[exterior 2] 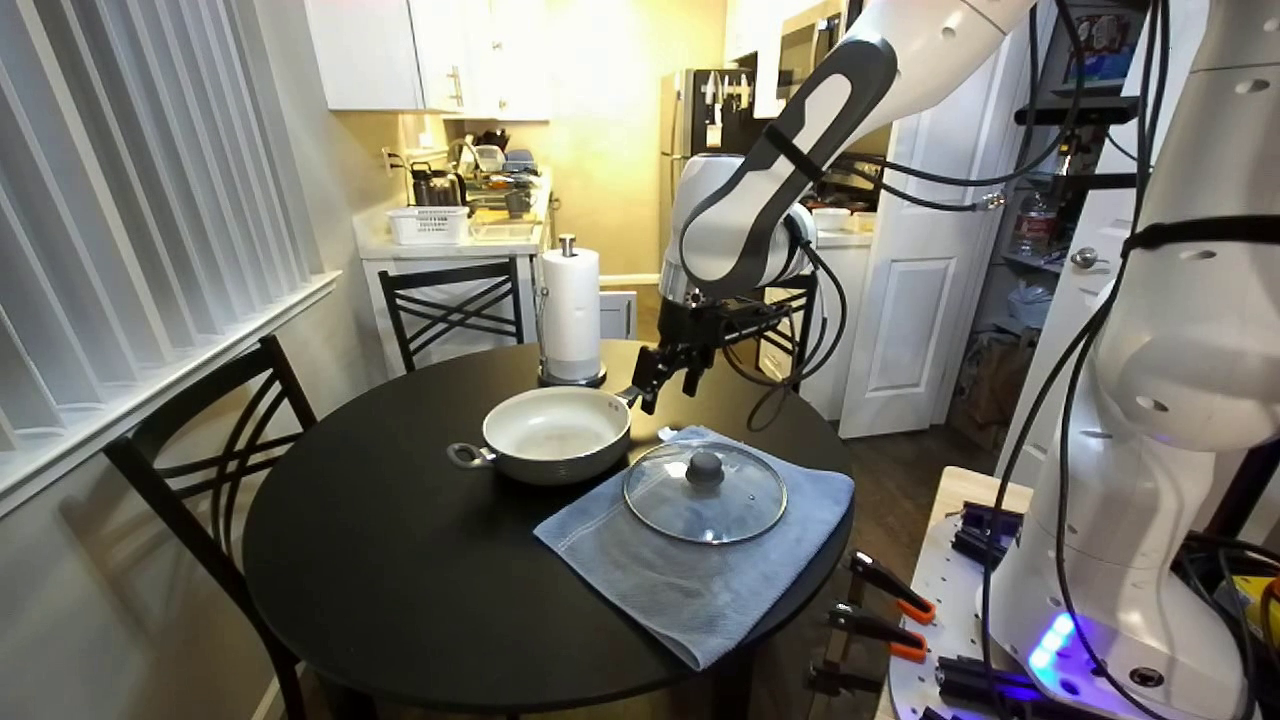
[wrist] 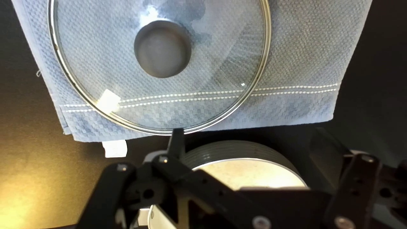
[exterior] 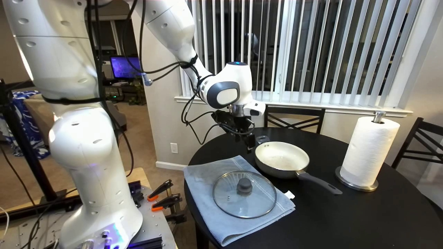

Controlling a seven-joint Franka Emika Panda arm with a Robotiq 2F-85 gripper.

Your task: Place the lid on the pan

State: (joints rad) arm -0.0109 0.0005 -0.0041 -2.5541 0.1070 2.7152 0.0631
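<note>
Blue-grey cloth [exterior 2: 690,590] is lying folded on the near part of the round black surface [exterior 2: 420,590]. Glass lid [exterior 2: 702,508] is resting on the cloth, metal rim down, grey knob [exterior 2: 705,468] pointing up. Pan [exterior 2: 557,432] is sitting a bit farther back, directly on the surface, just beside the cloth, cream interior facing up; long handle [exterior: 320,182] is sticking out sideways in an exterior view. Black hand [exterior 2: 670,397] is hanging above the surface, close to the pan; fingers [wrist: 177,143] are standing well apart, gap showing in the wrist view, pan partly visible beneath. No finger is touching the handle. Paper towel roll [exterior 2: 572,310] is standing upright, farther back on the surface. Past it, dark chair [exterior 2: 450,274] is standing; behind that, kitchen counter [exterior 2: 490,247] is running along, white basket [exterior 2: 428,226] sitting on top.
</note>
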